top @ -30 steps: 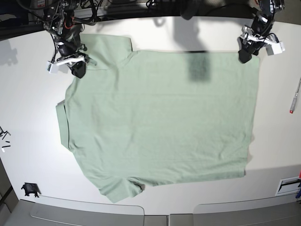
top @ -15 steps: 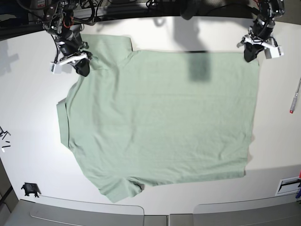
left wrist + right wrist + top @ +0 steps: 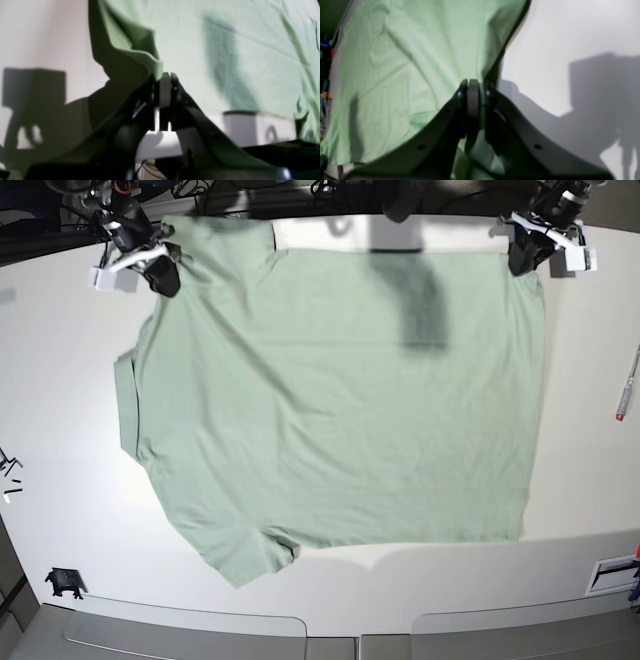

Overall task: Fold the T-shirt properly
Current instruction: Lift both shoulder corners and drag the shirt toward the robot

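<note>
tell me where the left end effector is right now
In the base view the left end effector is at the top right, at the table's far edge, shut on the hem corner of the T-shirt.

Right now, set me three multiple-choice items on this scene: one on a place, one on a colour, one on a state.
1. Where does the thin red-tipped pen lie?
A. on the shirt
B. on the white table, past the shirt's hem
C. in a gripper

2. What colour is the short-sleeved cloth T-shirt?
A. pale mint green
B. navy
C. orange

3. How is the left gripper?
A. wide open
B. shut on the shirt's edge
C. out of view

B: the pen lies on bare table at the base view's right edge.
A: the cloth shows green in every view.
B: its jaws pinch a fold.
</note>
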Available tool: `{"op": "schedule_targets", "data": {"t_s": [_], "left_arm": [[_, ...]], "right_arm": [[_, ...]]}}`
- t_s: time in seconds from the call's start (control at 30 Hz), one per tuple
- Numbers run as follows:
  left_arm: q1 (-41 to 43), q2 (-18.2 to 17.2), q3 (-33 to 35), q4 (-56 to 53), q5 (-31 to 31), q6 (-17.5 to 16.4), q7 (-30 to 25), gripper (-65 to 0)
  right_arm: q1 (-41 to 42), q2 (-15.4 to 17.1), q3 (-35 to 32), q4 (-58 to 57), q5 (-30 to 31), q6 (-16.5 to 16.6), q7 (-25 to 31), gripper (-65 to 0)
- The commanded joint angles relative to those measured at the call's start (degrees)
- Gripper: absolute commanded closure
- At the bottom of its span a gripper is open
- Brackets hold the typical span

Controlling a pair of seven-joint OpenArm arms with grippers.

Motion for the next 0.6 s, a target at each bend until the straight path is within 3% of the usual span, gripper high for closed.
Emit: {"op": "schedule_targets", "data": {"t_s": [0.0, 0.2, 0.3, 0.57], "left_arm": [[1.44, -0.46, -0.39, 1.29, -0.94, -0.57, -1.27, 0.0], [5.95, 0.22, -0.46, 1.42, -0.96, -0.90, -1.33, 0.0], [6.54, 0.63, -1.68, 1.44, -1.22, -3.85, -1.29, 0.0], [5.31, 0.59, -7.04, 1.68, -9.18, -4.96, 0.07, 0.0]], "right_arm": [[-1.07, 0.61, 1.03, 0.31, -0.02, -0.24, -2.19, 0.0], [-5.64, 0.59, 6.12, 2.01, 7.45, 4.04, -7.21, 0.0], [-7.96, 0.59, 7.98, 4.52, 9.79, 5.38, -7.63, 0.0], [-5.27, 0.61, 7.45, 13.42, 9.77, 5.62, -7.72, 0.0]]}}
